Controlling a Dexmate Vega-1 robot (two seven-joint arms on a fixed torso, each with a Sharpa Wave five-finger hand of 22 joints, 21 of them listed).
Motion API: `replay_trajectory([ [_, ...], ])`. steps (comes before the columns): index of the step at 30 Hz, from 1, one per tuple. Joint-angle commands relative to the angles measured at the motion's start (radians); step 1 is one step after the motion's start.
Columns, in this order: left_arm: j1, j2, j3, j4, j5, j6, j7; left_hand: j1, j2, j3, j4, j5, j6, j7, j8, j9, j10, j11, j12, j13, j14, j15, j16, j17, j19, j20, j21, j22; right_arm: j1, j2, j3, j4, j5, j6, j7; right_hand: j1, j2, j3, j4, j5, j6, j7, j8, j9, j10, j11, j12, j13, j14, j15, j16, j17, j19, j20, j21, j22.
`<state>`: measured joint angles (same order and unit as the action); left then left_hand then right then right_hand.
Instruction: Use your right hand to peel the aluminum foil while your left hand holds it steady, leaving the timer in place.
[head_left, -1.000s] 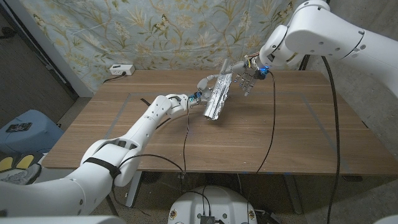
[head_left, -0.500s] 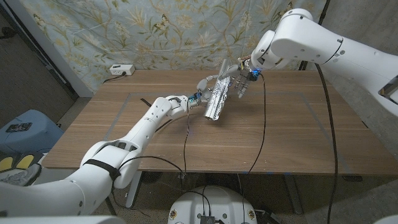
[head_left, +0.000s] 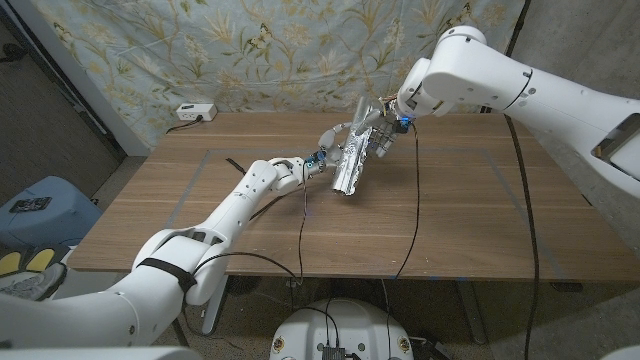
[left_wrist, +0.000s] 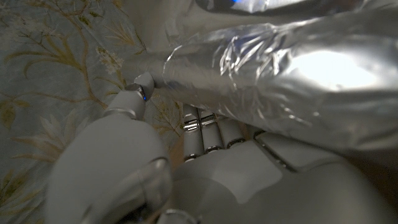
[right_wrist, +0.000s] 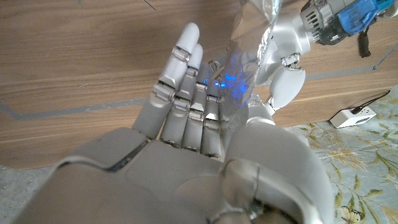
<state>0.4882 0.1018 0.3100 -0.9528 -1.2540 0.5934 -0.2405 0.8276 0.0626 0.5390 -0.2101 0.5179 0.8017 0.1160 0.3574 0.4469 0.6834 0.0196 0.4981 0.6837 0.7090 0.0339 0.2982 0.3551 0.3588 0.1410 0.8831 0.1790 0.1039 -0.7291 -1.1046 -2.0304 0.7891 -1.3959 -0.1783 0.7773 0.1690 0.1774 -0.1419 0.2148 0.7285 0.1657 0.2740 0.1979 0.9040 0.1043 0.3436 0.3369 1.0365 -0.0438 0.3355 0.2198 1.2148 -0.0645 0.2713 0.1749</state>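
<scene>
The crinkled aluminum foil roll (head_left: 349, 163) leans tilted above the table's far middle, with a loose strip (head_left: 361, 108) sticking up from its top. My left hand (head_left: 330, 139) grips the roll from the left; its fingers (left_wrist: 205, 134) curl under the foil (left_wrist: 280, 74). My right hand (head_left: 382, 131) is at the upper right side of the roll. Its fingers (right_wrist: 183, 87) are stretched out straight against the foil sheet (right_wrist: 245, 53), beside a left-hand finger (right_wrist: 286, 84). A small white power strip box (head_left: 195, 112) sits at the table's far left edge.
The white box (right_wrist: 351, 116) has a cable and lies by the flowered curtain (head_left: 260, 50). A dark line is marked on the wooden table (head_left: 450, 220). Thin black cables hang from both wrists across the table's middle.
My right hand has moved left, from clear of the roll to right against its upper end. The left hand and the foil roll have stayed put.
</scene>
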Motion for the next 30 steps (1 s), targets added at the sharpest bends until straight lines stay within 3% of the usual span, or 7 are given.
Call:
replay_trajectory([
  [1,-0.017,-0.021,-0.001,0.059,-0.017,0.023,-0.049,0.004,0.018,0.048,0.058,0.006,0.021,-0.015,0.163,0.022,-0.014,0.000,-0.006,0.003,-0.002,0.000,-0.005,0.005,0.001,-0.004,-0.007,0.005,-0.019,0.003,0.005,-0.006,-0.010,0.000,-0.056,0.030,0.004,0.043,0.003,-0.008,0.095,-0.029,0.020,0.004,0.112,-0.056,0.036,0.014,0.117,-0.068,0.032,0.015,0.086,-0.059,0.028,0.006],
  [5,-0.024,-0.028,0.000,0.077,-0.014,0.028,-0.063,0.004,0.019,0.045,0.058,0.005,0.005,-0.013,0.157,0.020,-0.025,0.003,-0.011,0.005,-0.006,0.002,-0.006,0.008,-0.003,-0.003,-0.009,0.005,-0.010,0.000,-0.004,-0.006,0.011,0.000,-0.082,0.069,0.012,0.084,-0.007,-0.011,0.160,-0.056,0.031,0.006,0.170,-0.088,0.059,0.026,0.191,-0.110,0.052,0.027,0.145,-0.097,0.049,0.006],
  [10,-0.032,-0.033,0.000,0.093,-0.009,0.036,-0.077,0.000,0.019,0.043,0.060,0.006,-0.001,-0.009,0.156,0.020,-0.038,0.009,-0.018,0.003,-0.012,0.007,-0.010,0.007,-0.007,-0.001,-0.011,0.005,0.001,0.004,-0.012,0.005,0.019,0.000,-0.081,0.106,0.021,0.125,-0.009,-0.014,0.195,-0.067,0.034,0.008,0.203,-0.110,0.076,0.038,0.229,-0.137,0.062,0.043,0.166,-0.115,0.062,0.007],
  [16,-0.044,-0.037,-0.001,0.118,-0.002,0.045,-0.100,-0.006,0.020,0.040,0.062,0.006,-0.044,-0.002,0.140,0.019,-0.077,0.027,-0.037,0.001,-0.024,0.017,-0.016,0.009,-0.014,0.003,-0.015,0.005,0.000,0.011,-0.010,0.019,0.016,0.000,-0.075,0.126,0.020,0.152,-0.006,-0.020,0.218,-0.070,0.037,0.016,0.229,-0.123,0.093,0.051,0.260,-0.157,0.075,0.064,0.185,-0.129,0.082,0.008],
  [27,-0.061,-0.044,-0.006,0.168,0.012,0.050,-0.155,-0.010,0.021,0.037,0.063,0.005,-0.057,0.001,0.135,0.018,-0.079,0.026,-0.040,0.000,-0.029,0.020,-0.019,0.009,-0.017,0.007,-0.018,0.006,-0.023,0.028,0.010,0.029,-0.050,0.000,-0.027,0.137,0.019,0.179,0.003,-0.026,0.245,-0.070,0.040,0.024,0.253,-0.139,0.112,0.065,0.293,-0.175,0.081,0.084,0.191,-0.139,0.107,0.010],
  [30,-0.071,-0.045,-0.004,0.191,0.021,0.051,-0.185,-0.024,0.013,0.019,0.066,-0.004,-0.107,-0.010,0.110,0.011,-0.093,0.028,-0.045,0.001,-0.035,0.025,-0.018,0.014,-0.020,0.010,-0.020,0.006,-0.022,0.032,0.008,0.031,-0.071,0.000,-0.005,0.141,0.021,0.188,0.005,-0.027,0.251,-0.071,0.040,0.026,0.261,-0.143,0.119,0.070,0.303,-0.177,0.083,0.089,0.192,-0.139,0.116,0.011],
])
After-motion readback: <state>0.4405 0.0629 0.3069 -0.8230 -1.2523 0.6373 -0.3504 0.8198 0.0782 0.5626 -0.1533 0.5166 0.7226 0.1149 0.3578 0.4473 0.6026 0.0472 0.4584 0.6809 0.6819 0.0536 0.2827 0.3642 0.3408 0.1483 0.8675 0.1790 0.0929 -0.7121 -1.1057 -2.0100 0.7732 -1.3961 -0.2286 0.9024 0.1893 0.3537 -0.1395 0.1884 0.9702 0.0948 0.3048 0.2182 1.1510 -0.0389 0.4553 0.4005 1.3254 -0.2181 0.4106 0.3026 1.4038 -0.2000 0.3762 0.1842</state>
